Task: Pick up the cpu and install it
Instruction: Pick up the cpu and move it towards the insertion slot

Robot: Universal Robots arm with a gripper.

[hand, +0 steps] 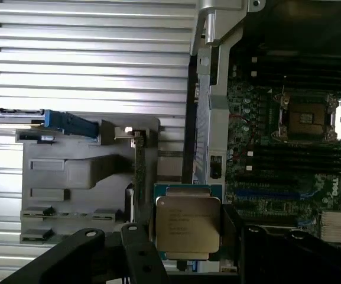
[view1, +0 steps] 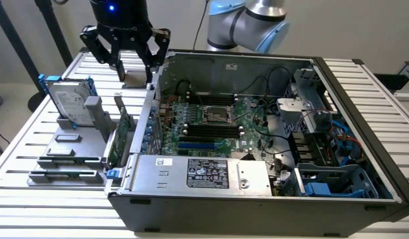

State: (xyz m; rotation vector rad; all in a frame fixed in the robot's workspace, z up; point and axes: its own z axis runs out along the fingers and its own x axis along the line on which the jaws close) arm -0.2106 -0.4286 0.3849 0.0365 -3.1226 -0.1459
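Slatted silver metal table (view1: 32,164) carries an open dark-grey computer case (view1: 257,209). From the exterior view we note the black two-finger gripper (view1: 135,76) just outside the case's far corner, clamped on the cpu (view1: 135,80), a small square silver-lidded chip. The wrist view adds its green rim and the square motherboard socket (hand: 306,115) inside the case. Lid print and the white power-supply label (view1: 208,173) are unreadable to us.

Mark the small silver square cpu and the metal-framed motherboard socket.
small silver square cpu (hand: 188,228): wrist view, its metal top.
metal-framed motherboard socket (view1: 218,115): exterior view, its middle.
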